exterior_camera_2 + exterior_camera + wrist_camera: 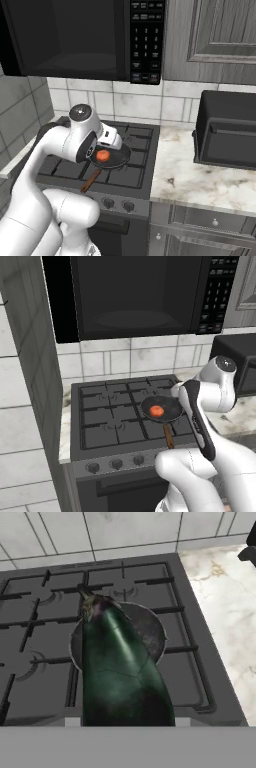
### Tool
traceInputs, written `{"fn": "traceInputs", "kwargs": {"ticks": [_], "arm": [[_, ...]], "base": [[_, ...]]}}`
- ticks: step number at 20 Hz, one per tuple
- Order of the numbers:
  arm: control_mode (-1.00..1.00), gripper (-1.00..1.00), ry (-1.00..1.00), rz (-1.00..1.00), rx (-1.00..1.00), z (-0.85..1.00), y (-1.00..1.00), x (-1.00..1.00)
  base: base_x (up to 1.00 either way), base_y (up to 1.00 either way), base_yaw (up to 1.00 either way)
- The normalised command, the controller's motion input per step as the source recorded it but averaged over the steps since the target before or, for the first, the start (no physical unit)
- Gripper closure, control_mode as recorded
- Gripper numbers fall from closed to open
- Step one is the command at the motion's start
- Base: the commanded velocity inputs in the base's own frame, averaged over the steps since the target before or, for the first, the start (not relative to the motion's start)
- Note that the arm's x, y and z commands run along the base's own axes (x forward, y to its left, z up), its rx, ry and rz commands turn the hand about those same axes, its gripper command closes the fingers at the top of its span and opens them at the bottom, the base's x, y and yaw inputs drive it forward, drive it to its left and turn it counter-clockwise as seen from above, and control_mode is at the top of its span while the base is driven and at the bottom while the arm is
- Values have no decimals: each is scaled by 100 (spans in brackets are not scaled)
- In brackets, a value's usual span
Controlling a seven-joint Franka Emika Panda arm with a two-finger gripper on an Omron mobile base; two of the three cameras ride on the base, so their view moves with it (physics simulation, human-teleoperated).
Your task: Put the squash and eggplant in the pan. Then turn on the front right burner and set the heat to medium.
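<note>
The fingers pinch the eggplant (pixel 122 672), holding it above the pan (pixel 150 629) on the stove's (pixel 45 637) front right burner so it drops in beside the squash (pixel 157 411) already there.

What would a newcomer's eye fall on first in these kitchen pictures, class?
The big dark eggplant looms in the hand view, held over the pan. From the base views, an orange-red lump glows in that pan at the stove's front right. Above hangs a black microwave.
</note>
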Motion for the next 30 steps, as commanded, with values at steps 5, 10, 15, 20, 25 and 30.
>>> {"fn": "traceInputs", "kwargs": {"ticks": [5,10,15,20,25,30], "arm": [[-100,100,0,1,0,-1,6,2],[-100,100,2,0,-9,-6,0,41],[-100,100,9,0,-10,-2,0,40],[-100,100,4,0,-4,-24,0,26],[-100,100,1,0,0,-16,0,11],[-100,100,0,0,0,-46,0,3]], "base": [[0,0,0],[0,0,0],[0,0,0],[0,0,0],[0,0,0],[0,0,0]]}}
